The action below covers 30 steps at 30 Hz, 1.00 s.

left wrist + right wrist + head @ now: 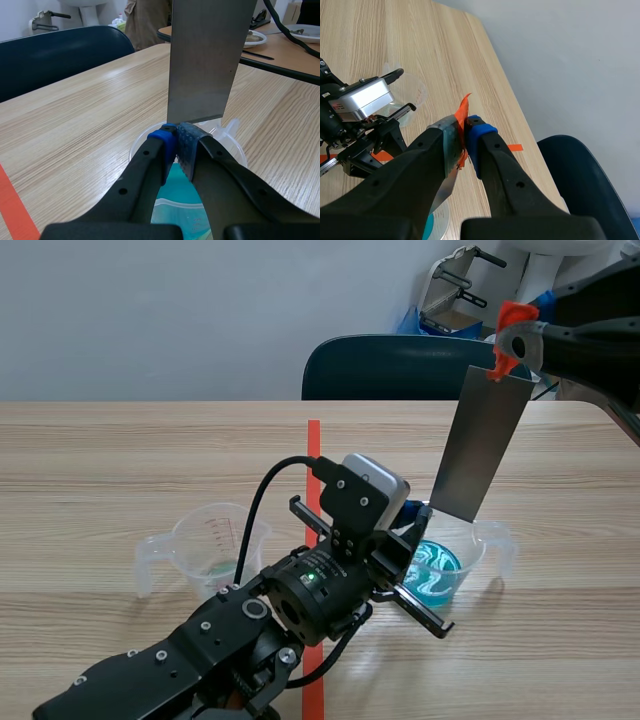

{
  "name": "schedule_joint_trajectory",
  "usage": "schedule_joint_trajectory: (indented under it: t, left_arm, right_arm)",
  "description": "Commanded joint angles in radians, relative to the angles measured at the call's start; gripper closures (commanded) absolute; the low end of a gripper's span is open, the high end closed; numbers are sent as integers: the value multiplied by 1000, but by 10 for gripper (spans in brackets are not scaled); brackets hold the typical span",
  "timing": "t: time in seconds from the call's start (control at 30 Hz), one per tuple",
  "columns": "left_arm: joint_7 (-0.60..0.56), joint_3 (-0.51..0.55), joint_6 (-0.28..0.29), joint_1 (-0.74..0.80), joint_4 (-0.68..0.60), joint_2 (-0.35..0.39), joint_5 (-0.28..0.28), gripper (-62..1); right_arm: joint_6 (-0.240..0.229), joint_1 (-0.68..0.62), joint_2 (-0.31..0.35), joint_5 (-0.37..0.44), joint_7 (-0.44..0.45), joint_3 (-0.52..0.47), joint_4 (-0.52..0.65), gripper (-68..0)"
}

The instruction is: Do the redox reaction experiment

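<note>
Far left on the table point(90, 460) stands a clear beaker point(210, 545) with printed marks, on its own, well apart from both grippers. Next comes the red tape line point(314, 455), and the left arm point(200, 640) lies right across it, low and diagonal. From the scene view its gripper blocks part of the beaker of blue liquid point(450, 565) just behind it.

The left wrist view fills that in. The left gripper point(176, 142) has its pads pressed together, nothing visible between them, poised over that beaker with blue liquid under the fingers.

Right of there, the metal sheet point(485, 445) hangs tilted, its lower edge above the beaker's rim, just over the left fingertips and clear of the liquid. At its top, a tab of orange tape point(512, 325), and the right gripper point(512, 345) up high. The right wrist view shows those fingers clamped on the sheet's taped end.

Behind the table, a dark blue chair point(390, 365). Only the left wrist view catches a second table beyond, with a plate point(305, 31) on it.
</note>
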<state>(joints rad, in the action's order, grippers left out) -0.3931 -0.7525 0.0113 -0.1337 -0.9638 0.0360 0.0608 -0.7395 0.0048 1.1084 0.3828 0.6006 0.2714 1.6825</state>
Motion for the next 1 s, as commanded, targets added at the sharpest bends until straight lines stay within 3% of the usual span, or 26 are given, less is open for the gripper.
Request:
schedule_joint_trajectory:
  t: [0.0,0.5,0.97]
  left_arm:
    - [-11,1,-2,-17,2,-8,6,-18]
    - [-29,1,-1,3,-11,19,6,-18]
    - [-10,3,-2,230,-348,252,6,-18]
  right_arm:
    - [-6,11,11,14,19,-11,5,-8]
    - [-6,11,11,14,19,-11,5,-8]
    - [-6,11,11,14,19,-11,5,-8]
